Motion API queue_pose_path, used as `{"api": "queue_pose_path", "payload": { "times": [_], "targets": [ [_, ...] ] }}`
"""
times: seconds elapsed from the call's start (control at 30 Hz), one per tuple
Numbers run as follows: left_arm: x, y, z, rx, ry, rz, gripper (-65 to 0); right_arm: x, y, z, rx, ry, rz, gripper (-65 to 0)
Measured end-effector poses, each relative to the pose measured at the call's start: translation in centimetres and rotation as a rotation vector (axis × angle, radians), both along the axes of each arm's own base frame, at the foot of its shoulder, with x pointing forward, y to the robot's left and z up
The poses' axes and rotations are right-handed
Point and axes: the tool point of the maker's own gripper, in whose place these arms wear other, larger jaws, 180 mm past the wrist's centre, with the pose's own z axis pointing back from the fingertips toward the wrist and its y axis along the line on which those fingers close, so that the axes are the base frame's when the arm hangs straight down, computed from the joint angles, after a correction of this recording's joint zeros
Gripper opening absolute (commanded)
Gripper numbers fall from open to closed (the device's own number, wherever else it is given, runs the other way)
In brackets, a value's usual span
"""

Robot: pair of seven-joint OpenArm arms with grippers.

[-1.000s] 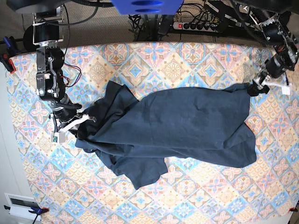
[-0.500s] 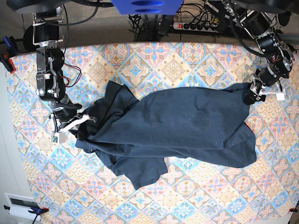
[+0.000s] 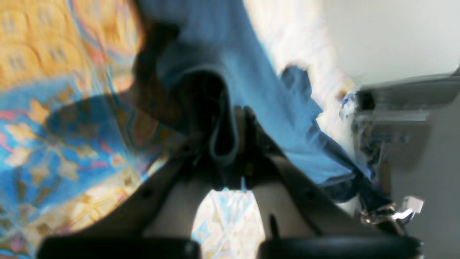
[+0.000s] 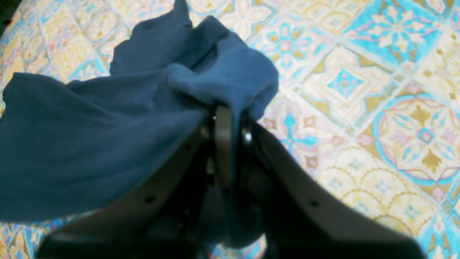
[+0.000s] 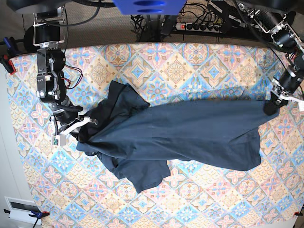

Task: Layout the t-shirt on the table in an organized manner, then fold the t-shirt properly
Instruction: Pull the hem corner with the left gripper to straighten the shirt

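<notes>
The dark navy t-shirt (image 5: 180, 133) lies stretched across the middle of the patterned table (image 5: 190, 61), its bottom part bunched toward the front. At the right edge of the base view, my left gripper (image 5: 271, 108) is shut on the t-shirt's right corner; the left wrist view shows a fold of the t-shirt (image 3: 251, 72) pinched between the jaws of the left gripper (image 3: 230, 144). On the left side, my right gripper (image 5: 90, 121) is shut on a bunched end of the cloth. In the right wrist view, the t-shirt (image 4: 90, 136) wraps over the tips of the right gripper (image 4: 226, 118).
A power strip (image 5: 202, 26) and cables run behind the table's far edge. A red clamp (image 5: 9, 64) grips the left edge, and a white device (image 5: 21, 209) sits off the front left corner. The table's right edge lies close to my left gripper.
My left gripper has shut on the t-shirt's right corner and pulled it rightward, drawing the cloth taut. The right arm has held still with its grip.
</notes>
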Motion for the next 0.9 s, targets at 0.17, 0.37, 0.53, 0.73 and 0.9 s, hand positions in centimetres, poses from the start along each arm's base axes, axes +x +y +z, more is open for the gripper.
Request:
{"api": "queue_pose_path", "payload": {
  "times": [0.17,0.37,0.53,0.73,0.9],
  "targets": [
    [-1.8,0.5,0.5,0.034,0.021,-0.026,-65.0,0.0,-0.1,-0.1,-0.001,0.002,-0.001,-64.7],
    [-6.7,-0.2,-3.6,0.023,0.206,-0.060,-65.0,-0.1,0.0,-0.1,0.001,0.005,-0.001,-64.7],
    [-9.1,0.2,-5.3,0.055,0.308,-0.067,-53.1,-0.1,0.0,-0.2,0.000,0.007,0.001,-64.7],
    [-11.8,2.8,-9.6,0.136,0.509,-0.004,-44.6,-0.1,0.0,-0.1,0.000,0.006,0.001,-64.6],
    [-10.1,4.1,-8.7,0.195,0.484,0.008,-38.1,-0.1,0.1,-0.2,0.000,0.008,0.003,-64.5]
  ]
}}
